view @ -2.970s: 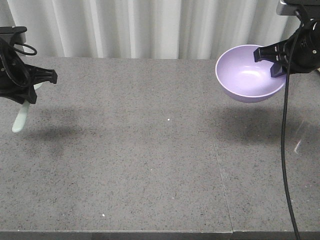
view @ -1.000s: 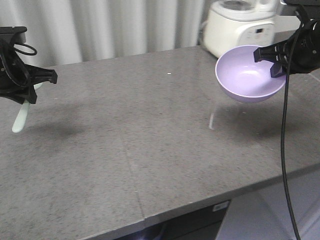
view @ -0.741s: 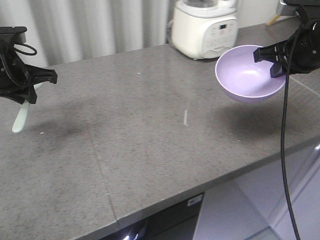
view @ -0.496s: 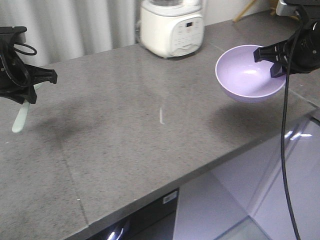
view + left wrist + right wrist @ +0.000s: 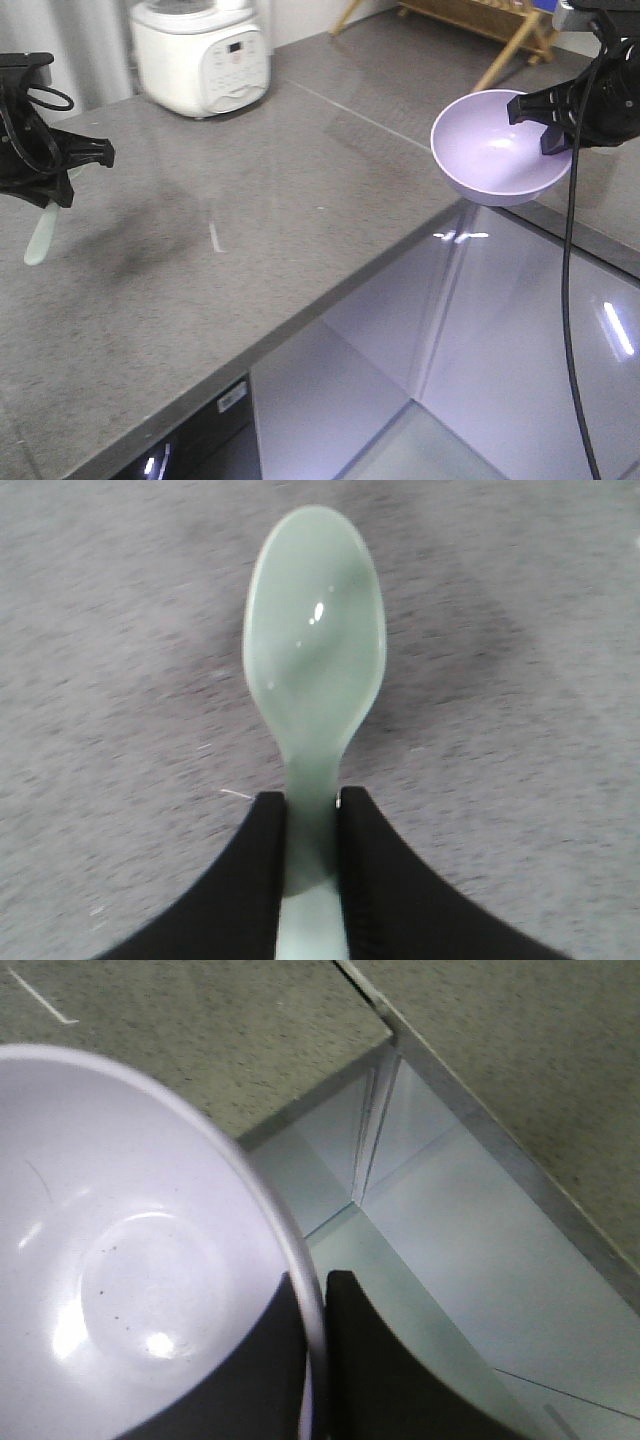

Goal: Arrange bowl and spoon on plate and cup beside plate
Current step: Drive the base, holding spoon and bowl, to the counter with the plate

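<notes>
My left gripper (image 5: 60, 188) is shut on the handle of the pale mint-green spoon (image 5: 40, 235), which hangs in the air over the grey countertop (image 5: 250, 200) at the far left. In the left wrist view the spoon (image 5: 315, 660) points away, its handle pinched between the jaws of the left gripper (image 5: 312, 815). My right gripper (image 5: 553, 128) is shut on the rim of the lavender bowl (image 5: 490, 150), held aloft at the right past the counter's corner. One finger sits inside the bowl (image 5: 120, 1260) and one outside, at the right gripper (image 5: 315, 1305). Plate and cup are out of view.
A white rice cooker (image 5: 200, 55) stands at the back of the counter. The counter's front edge (image 5: 330, 290) runs diagonally, with glossy cabinet fronts (image 5: 480, 350) below it. A second counter (image 5: 420, 50) and a wooden rack (image 5: 480, 20) lie at the back right.
The whole view has swung: the rice cooker slid left across the picture and the counter's edge and cabinets came into view. Both grippers keep their holds and places in the picture.
</notes>
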{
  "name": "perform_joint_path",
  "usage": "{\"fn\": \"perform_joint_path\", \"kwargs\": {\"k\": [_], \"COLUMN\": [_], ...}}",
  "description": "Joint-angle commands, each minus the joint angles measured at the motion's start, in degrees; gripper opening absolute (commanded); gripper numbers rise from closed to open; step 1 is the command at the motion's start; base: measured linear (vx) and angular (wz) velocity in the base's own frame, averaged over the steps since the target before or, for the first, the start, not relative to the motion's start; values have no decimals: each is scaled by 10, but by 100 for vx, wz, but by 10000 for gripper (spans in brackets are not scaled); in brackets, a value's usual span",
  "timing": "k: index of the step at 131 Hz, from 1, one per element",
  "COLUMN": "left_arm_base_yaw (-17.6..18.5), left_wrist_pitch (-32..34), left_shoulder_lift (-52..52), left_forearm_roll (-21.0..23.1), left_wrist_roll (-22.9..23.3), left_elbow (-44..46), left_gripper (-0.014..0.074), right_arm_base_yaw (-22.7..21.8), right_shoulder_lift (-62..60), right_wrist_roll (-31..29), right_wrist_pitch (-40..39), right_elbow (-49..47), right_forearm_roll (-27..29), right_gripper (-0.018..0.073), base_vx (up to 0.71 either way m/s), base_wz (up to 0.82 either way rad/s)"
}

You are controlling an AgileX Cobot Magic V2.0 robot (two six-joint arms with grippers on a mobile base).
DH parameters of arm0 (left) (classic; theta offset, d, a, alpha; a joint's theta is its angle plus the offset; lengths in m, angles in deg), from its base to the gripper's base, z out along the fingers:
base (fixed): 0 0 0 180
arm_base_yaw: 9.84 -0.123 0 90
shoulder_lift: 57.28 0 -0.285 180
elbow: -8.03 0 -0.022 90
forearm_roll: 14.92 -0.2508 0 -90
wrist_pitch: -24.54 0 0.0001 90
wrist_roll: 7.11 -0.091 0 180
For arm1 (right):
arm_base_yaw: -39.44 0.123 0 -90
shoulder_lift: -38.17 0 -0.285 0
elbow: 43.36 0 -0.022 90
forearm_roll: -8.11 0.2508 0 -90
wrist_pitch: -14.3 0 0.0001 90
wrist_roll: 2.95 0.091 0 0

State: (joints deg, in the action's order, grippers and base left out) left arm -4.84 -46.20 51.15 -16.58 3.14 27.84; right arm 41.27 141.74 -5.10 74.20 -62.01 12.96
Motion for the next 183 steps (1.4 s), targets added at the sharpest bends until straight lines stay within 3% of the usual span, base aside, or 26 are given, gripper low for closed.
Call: {"fn": "perform_joint_path", "kwargs": {"k": [1,183], "left_arm_base_yaw": [4,4], "left_wrist_pitch": [14,14], "left_shoulder_lift": [-29,-29], "left_forearm_roll": [3,3], "left_wrist_roll": [0,0], "left_elbow": [15,15], "left_gripper": [-7,-6], "right_arm_base_yaw": [-1,-1], "right_shoulder_lift": [-27,-27], "right_wrist_roll": [-5,-5], "right_wrist_pitch": [-28,-28], "right_elbow": [-15,-15], "right_forearm_roll": [0,0], "right_gripper": [-4,-4], "base_vx": [-2,-6], "base_wz": [-47,-47]}}
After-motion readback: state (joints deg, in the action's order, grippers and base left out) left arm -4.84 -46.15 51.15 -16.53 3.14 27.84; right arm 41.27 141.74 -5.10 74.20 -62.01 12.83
